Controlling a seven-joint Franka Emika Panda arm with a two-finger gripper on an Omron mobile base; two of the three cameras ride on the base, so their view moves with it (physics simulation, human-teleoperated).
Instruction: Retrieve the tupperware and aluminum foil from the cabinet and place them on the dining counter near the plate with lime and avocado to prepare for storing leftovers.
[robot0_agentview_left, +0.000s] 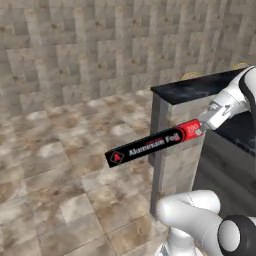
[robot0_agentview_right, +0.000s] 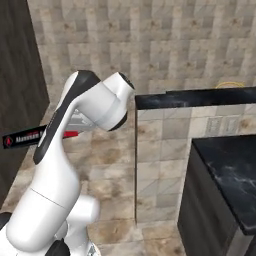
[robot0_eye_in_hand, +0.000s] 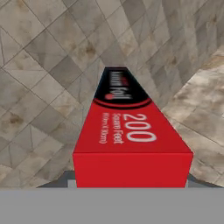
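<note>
We see jaws (robot0_agentview_left: 202, 129) clamped on red end of foil box (robot0_agentview_left: 150, 145), box held in air over tiled floor (robot0_agentview_left: 55, 165), black end pointing toward 8 o'clock in left base view. Dark marble bench (robot0_agentview_left: 200, 87) sits at 2 o'clock from box, yellow rim (robot0_agentview_left: 191, 75) behind it.

In the right base view the white arm (robot0_agentview_right: 75, 150) covers the middle of the aluminum foil (robot0_agentview_right: 22, 137), leaving its black left part and some of its red end at the frame's left, the lettering there too blurred to read fully. In the hand view the box's red end (robot0_eye_in_hand: 131, 168) hides the fingertips. A yellow rim (robot0_agentview_right: 230, 85) behind the dining counter (robot0_agentview_right: 200, 97) at upper right is mostly hidden and cannot be identified. The left base view's right edge cuts off the counter (robot0_agentview_left: 200, 87).
</note>
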